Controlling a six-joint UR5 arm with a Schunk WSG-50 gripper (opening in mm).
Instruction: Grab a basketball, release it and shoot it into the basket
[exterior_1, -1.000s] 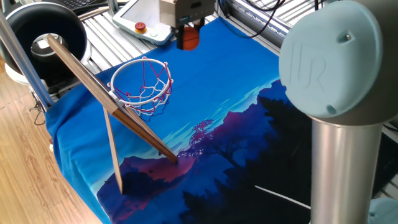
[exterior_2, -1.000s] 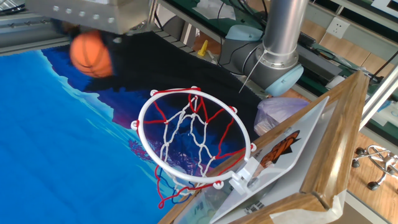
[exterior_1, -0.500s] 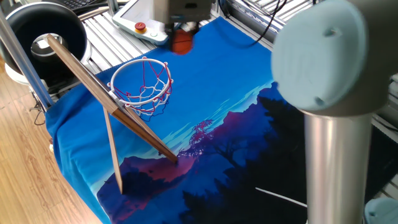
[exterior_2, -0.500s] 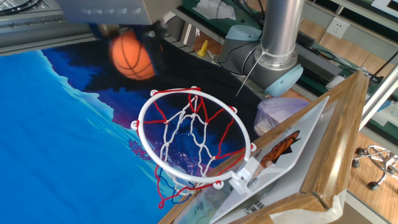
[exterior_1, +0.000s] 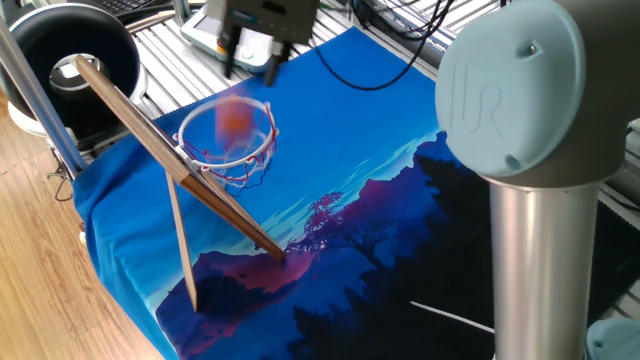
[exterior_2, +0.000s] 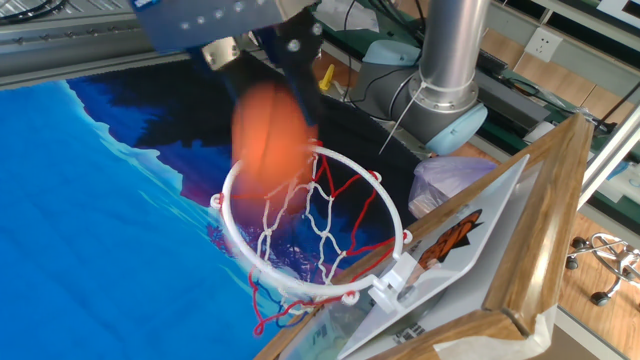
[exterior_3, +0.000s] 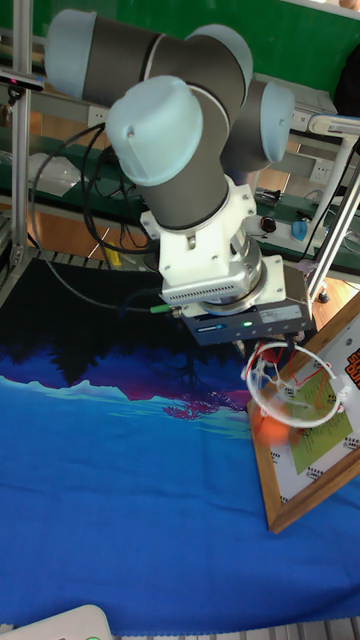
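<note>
Blue mountain-print cloth covers my table (exterior_1: 380, 150). My end effector (exterior_1: 252, 55) now stands spread and empty; half a second ago it still clamped the basketball (exterior_2: 270, 135). That ball, blurred, is falling through the basket (exterior_2: 312, 225) ring, so the shot looks good.

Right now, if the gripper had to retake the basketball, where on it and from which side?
Not yet: the basketball is a blur at the ring of the basket, clear of the open gripper. It's round, so pinch across its widest middle, probably straight down once it lies still; ring and net block the sides.
</note>
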